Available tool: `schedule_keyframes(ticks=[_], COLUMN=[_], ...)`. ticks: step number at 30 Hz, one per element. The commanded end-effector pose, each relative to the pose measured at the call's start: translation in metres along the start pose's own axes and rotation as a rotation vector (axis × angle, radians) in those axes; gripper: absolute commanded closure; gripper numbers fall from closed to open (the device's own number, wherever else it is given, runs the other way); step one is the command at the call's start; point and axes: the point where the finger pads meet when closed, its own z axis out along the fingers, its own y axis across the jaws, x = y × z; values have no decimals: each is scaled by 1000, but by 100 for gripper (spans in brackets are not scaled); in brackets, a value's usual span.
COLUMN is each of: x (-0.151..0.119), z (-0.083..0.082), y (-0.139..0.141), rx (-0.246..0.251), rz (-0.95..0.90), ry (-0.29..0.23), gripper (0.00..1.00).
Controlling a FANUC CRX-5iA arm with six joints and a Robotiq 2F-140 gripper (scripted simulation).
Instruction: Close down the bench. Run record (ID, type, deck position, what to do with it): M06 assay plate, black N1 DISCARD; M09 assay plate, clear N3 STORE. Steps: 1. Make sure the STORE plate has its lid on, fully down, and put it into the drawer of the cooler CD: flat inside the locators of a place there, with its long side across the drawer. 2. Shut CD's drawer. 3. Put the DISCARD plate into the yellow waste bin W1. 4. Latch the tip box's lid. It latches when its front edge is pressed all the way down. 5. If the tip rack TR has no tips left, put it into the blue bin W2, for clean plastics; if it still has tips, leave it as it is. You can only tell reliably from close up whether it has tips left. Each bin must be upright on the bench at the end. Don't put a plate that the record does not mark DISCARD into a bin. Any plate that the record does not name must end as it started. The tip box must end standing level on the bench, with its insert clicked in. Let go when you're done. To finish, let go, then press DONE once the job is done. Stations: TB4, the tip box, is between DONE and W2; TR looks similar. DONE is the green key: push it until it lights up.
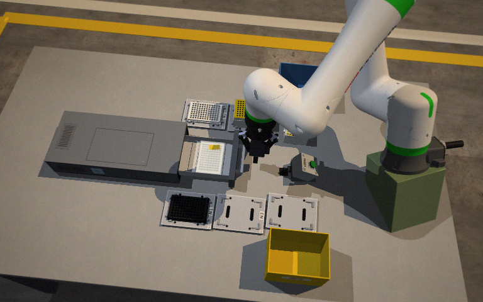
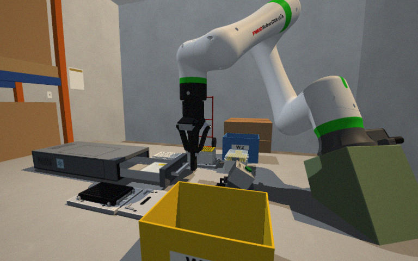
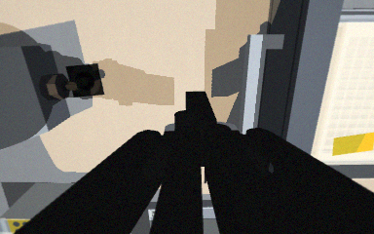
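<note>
1. Gripper (image 2: 193,166): black, two fingers pressed together with nothing between them. It points straight down, tips low beside the drawer front.
2. Arm (image 2: 237,45): white with green bands, red lettering "FANUC Robot CRX-5iA" on the upper link; it stands on a green pedestal (image 1: 405,198).
3. Cooler (image 1: 121,143): grey box, well off on the drawer's far side from the jaws; a small blue square mark on its front face, writing not readable.
4. Drawer (image 1: 236,156): pulled out, its front panel just beside the fingertips; whether they touch cannot be told.
5. Clear plate (image 1: 210,156): lies flat in the drawer, lid on, a yellow tag on its top; close to the jaws, past the drawer front.
6. Black plate (image 1: 188,208): on a deck nest marked "N1", well apart from the jaws.
7. Nest "N3" (image 1: 240,213): bare, beside the black plate; another bare nest (image 1: 292,211) next to it.
8. Yellow bin (image 1: 297,258): upright, beyond the nests; its label is cut off in the exterior view.
9. Blue bin (image 2: 240,147): labelled "W2", behind the jaws.
10. Green key (image 1: 312,163): on a tilted grey housing, near the jaws.
11. Two yellow-topped tip holders (image 2: 207,153) (image 2: 236,156): behind the jaws.
12. White grid plate (image 1: 204,112): on a nest behind the drawer.
</note>
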Motion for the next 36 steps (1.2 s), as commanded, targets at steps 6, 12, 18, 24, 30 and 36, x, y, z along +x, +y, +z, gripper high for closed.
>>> schedule_keyframes(ticks=[6, 12, 18, 24, 30, 36], x=[0, 0, 0, 0, 0, 0], z=[7, 15, 23, 28, 34, 34], y=[1, 1, 1, 1, 1, 2], rx=[-1, -1, -1, -1, -1, -2], rz=[0, 0, 0, 0, 0, 0], ry=[0, 0, 0, 0, 0, 0], gripper=[90, 90, 90, 90, 90, 90])
